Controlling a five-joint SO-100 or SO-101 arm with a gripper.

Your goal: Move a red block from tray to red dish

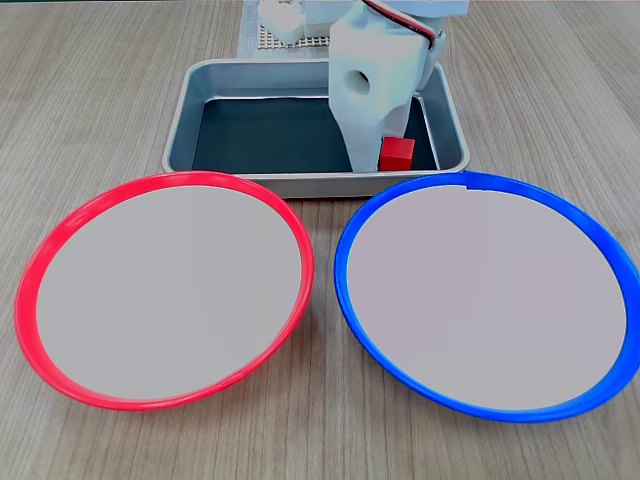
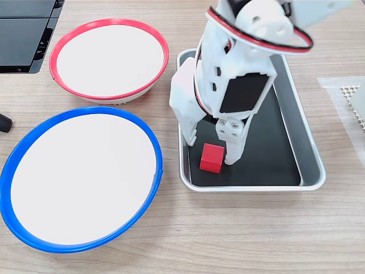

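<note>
Bench: pale wood-grain bench (image 1: 100, 100) carries everything in both fixed views.

One fixed view
Tray: grey metal tray (image 1: 190, 110) with a dark bottom sits at the back, behind the two dishes.
Red dish: red dish (image 1: 30, 290) lies front left, pale inside, nothing in it.
Blue dish: blue dish (image 1: 345, 270) lies front right, just beside the red one; its far rim reaches the tray's near wall.
Red block: red block (image 1: 396, 153) rests on the tray floor, near the right front corner.
Tool: my tool (image 1: 385, 150) reaches down into the tray, its white body just left of the block and partly in front of it; from this side I cannot tell how the jaws stand.

Another fixed view
Layout: red dish (image 2: 57, 45) upper left, blue dish (image 2: 11, 171) lower left, tray (image 2: 313, 171) on the right.
Red block: block (image 2: 211, 157) sits on the black floor near the tray's lower left corner.
Tool: my tool (image 2: 212, 147) is spread wide, released; one finger (image 2: 190, 134) stands left of the block, the other (image 2: 232, 151) right of it, the block low between them, neither clearly pressing on it.
Background: dark flat object (image 2: 23, 28) at the top left edge, white perforated mat (image 2: 348, 94) at the right.
</note>
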